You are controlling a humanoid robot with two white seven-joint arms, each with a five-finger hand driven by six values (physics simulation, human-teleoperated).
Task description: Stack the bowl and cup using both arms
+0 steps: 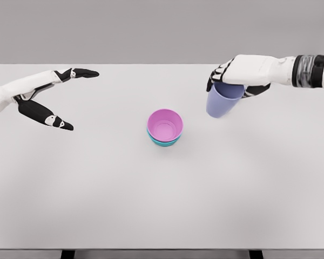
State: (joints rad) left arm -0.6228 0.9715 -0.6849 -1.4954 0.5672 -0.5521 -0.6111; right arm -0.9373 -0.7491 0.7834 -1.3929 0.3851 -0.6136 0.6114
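Two robot hands over a white counter (162, 205). Right robot hand (232, 78) comes in from upper right, fingers curled round the rim of a lavender cup (223, 101); cup hangs tilted, base pointing down-left, appears clear of the counter. Left robot hand (56, 97) at far left, fingers spread wide and straight, thumb splayed low, holding nothing, well apart from everything else. Near counter centre: pink bowl (164, 125) nested in a teal bowl (164, 142), only the teal one's lower edge showing beneath. Both upright, mouth up. Cup sits up and to the right of the bowl stack, near but not touching. Dark counter legs (67, 253) peek out at bottom edge.
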